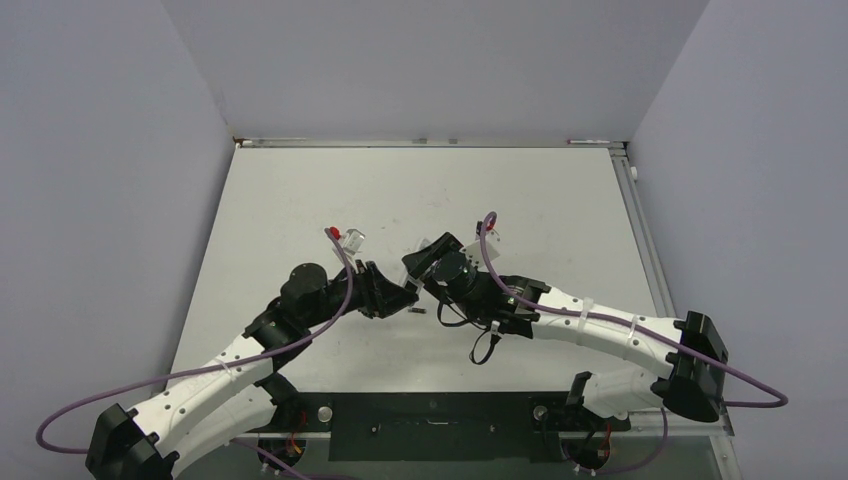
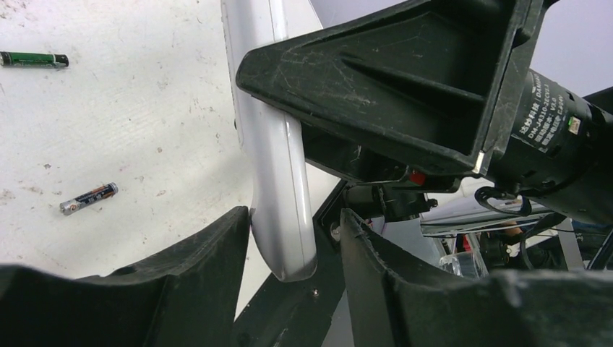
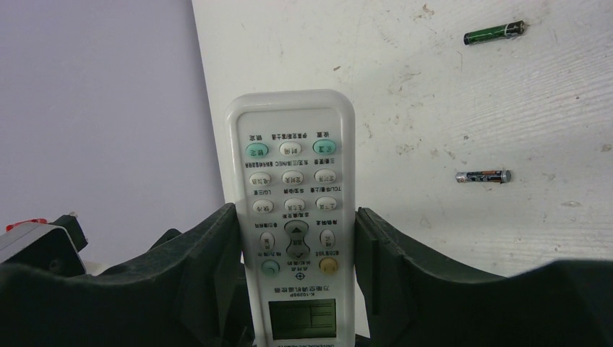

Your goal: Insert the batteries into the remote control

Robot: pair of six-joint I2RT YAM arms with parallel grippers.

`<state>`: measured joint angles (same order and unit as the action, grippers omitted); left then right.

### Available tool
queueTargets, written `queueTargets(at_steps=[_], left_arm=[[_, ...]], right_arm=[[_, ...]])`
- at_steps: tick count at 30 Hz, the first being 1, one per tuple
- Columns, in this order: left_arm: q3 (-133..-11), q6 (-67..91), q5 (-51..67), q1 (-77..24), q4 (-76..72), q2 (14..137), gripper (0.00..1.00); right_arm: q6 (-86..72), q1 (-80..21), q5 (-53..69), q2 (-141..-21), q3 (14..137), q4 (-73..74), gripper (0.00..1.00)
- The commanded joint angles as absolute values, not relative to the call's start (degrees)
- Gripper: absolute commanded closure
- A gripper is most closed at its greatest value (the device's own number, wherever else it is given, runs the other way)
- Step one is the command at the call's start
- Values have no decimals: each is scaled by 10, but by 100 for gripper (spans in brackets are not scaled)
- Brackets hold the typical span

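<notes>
**A:** Where's the remote?

**B:** The remote (image 3: 293, 144) is up off the table (image 1: 300, 200), gripped by the right claw (image 3: 295, 217). That claw's two fingers press on the remote's long edges near the screen end. The button face looks at the right wrist camera, and the rounded end sticks out past the fingertips.

**A:** And the left claw?

**B:** The left claw (image 2: 295, 220) straddles the screen end, which its camera sees edge-on. Its jaws stand about half wide. One finger (image 2: 217, 246) meets the remote's edge. There's a dark gap between the remote and the other finger, so this claw isn't clamped on it.

**A:** The batteries?

**B:** Both lie flat on the table, off to one side of the remote. They touch neither it nor each other. The green battery (image 3: 495, 33) lies farther out, beyond the remote's rounded end. The second battery (image 3: 483, 176), dark with a silvery cap, lies level with the remote's button rows.

**A:** Can you see the remote's back?

**B:** No view shows it clearly, so I can't tell anything about it.

**A:** Where do the claws meet?

**B:** At the remote, from opposite sides, over the middle of the table.
</notes>
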<state>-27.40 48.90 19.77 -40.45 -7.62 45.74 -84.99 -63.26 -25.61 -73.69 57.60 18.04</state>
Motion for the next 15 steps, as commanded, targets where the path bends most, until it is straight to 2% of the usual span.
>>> queueTargets(at_steps=[1, 8, 12, 13, 15], left_arm=[[-272, 485, 194, -407, -115, 459, 56], [-277, 478, 182, -407, -99, 454, 81], [-280, 472, 163, -407, -79, 440, 100], [-280, 471, 157, -407, -76, 438, 100], [-280, 469, 154, -407, -73, 431, 100]], right_arm=[[-859, -643, -282, -745, 608, 155, 91], [-858, -648, -281, -743, 606, 154, 91], [-850, -647, -278, -733, 601, 153, 91], [-849, -648, -277, -730, 599, 154, 89], [-842, -648, -277, -724, 596, 154, 73]])
